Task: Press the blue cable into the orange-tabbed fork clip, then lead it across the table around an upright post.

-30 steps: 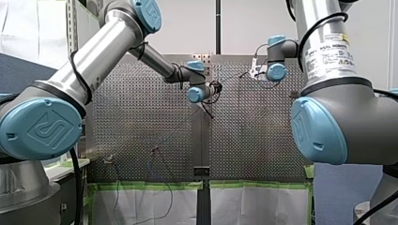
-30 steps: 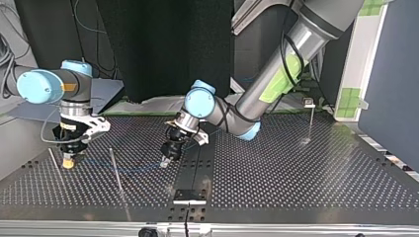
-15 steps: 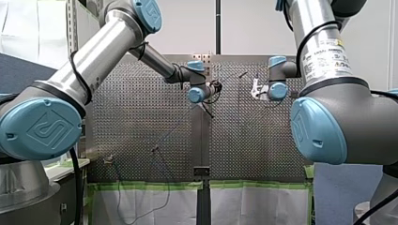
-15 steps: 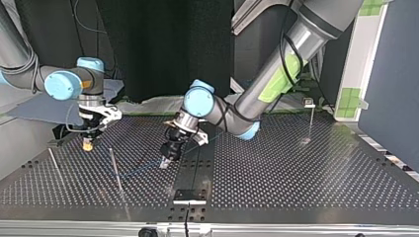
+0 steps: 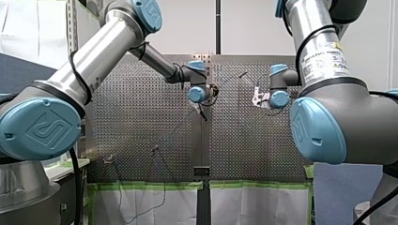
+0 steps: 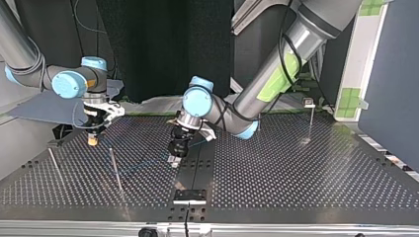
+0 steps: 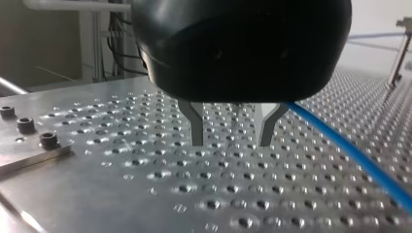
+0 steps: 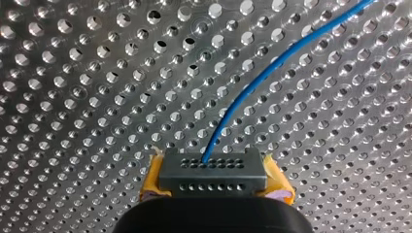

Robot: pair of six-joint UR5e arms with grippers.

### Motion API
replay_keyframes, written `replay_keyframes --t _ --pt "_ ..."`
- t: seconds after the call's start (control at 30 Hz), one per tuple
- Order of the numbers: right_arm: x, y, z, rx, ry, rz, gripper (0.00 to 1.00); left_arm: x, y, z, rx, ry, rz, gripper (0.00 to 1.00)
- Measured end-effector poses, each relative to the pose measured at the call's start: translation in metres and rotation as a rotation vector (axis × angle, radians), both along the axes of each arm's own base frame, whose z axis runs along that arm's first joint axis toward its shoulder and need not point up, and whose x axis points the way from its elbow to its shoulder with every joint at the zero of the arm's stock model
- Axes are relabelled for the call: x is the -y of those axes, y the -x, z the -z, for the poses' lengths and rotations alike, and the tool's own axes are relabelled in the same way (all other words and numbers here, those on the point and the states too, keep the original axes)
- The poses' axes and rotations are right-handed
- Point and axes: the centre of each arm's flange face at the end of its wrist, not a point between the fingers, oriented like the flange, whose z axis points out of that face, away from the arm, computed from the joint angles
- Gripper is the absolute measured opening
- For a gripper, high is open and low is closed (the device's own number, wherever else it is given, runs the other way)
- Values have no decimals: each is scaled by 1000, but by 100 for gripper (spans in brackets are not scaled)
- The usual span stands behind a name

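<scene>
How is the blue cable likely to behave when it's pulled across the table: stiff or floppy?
Probably limp yet slightly springy: the blue cable leaves my right gripper in a smooth curve, not a kink. Likely light: it runs thin over the table beside my open left gripper.

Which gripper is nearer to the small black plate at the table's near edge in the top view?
Left. My left gripper is just behind the black plate; my right gripper is far off at the view's left.
</scene>
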Motion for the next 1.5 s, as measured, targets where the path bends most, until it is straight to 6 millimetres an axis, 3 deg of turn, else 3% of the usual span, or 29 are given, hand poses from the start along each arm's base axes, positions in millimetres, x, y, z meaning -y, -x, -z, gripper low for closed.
replay_keyframes --t 0.37,0.93,1.5 --pt "2 9 6 -6 1 9 0 -1 -2 28 -45 -45 -34 62" --pt "9 17 46 -37 -47 21 0 0 -2 29 -42 -49 -32 62" --pt "7 17 57 -38 -51 21 0 0 -2 29 -42 -48 -31 62"
